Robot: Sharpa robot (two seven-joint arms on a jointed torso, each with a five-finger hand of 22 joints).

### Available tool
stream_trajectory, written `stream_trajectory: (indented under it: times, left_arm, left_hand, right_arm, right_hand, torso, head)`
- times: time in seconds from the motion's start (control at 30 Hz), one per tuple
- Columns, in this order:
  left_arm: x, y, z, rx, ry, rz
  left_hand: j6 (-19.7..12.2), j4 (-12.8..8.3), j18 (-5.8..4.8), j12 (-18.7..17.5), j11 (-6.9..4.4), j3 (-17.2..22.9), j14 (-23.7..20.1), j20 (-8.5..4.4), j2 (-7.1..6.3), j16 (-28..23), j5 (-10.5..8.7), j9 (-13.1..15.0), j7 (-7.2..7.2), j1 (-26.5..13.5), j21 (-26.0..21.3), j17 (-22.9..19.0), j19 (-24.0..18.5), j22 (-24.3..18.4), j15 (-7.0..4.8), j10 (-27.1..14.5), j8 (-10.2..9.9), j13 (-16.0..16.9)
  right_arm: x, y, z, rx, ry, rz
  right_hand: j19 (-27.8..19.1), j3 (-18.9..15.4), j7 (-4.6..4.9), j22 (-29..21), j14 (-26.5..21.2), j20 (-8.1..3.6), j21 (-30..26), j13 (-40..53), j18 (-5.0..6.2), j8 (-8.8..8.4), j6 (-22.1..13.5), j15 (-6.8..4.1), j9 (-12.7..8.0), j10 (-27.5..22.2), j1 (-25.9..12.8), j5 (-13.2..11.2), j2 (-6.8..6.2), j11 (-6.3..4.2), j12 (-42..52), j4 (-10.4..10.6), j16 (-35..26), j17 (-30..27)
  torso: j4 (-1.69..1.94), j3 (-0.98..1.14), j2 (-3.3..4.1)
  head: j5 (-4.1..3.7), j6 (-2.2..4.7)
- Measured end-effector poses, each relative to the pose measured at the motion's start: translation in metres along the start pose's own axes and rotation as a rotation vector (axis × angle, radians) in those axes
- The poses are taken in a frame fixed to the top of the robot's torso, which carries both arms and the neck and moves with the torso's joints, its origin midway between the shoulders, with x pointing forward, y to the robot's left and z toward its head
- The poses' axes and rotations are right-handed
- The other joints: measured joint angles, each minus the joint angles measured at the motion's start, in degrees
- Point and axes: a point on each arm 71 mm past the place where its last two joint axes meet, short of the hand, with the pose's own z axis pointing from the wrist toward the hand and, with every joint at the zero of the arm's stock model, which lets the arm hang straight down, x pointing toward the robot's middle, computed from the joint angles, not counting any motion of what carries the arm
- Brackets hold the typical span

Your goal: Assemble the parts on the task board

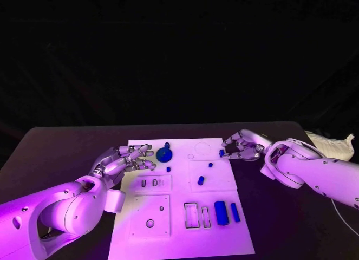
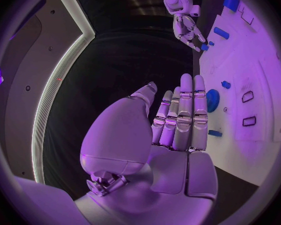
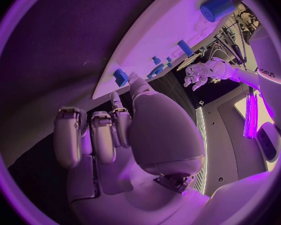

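1. Task board [image 1: 183, 187], head view: it lies in the middle of the black table [image 1: 62, 146]. The left hand [image 1: 124, 158] is spread, holding nothing, next to the round blue part [image 1: 164, 154]. The right hand [image 1: 243, 146] is about to pinch a small blue part [image 1: 222, 153] at the board's edge.
2. Left wrist view: the fingers [image 2: 185, 110] are straight, close to the round part. I think it should grab that slowly.
3. Right wrist view: the small part sits at the fingertips [image 3: 125, 82]. Once gripped, keep it straight over its hole. Letters on the far arm [image 3: 265, 74] can be read.
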Motion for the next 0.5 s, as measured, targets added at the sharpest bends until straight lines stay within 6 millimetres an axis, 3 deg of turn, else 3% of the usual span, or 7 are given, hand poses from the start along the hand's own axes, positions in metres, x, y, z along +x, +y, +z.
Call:
stream_trajectory:
  times: [0.5]
  left_arm:
    - [0.0013, 0.0004, 0.0004, 0.000, 0.005, 0.000]
  left_hand:
    - [0.00, 0.00, 0.00, 0.00, 0.00, 0.00, 0.00, 0.00, 0.00, 0.00, 0.00, 0.00, 0.00, 0.00, 0.00, -0.01, 0.00, 0.00, 0.00, 0.00, 0.00, 0.00]
  right_arm:
    - [0.0099, 0.0026, 0.0060, -0.009, 0.010, 0.000]
  right_hand:
    - [0.00, 0.98, -0.10, 0.25, 0.00, 0.00, 0.40, 0.01, 0.00, 0.00, 0.96, 0.00, 0.14, 0.01, 1.52, 0.00, 1.52, -0.02, 0.85, -1.29, 0.21, 0.04]
  torso:
    - [0.16, -0.04, 0.00]
  head:
    - [0.26, -0.46]
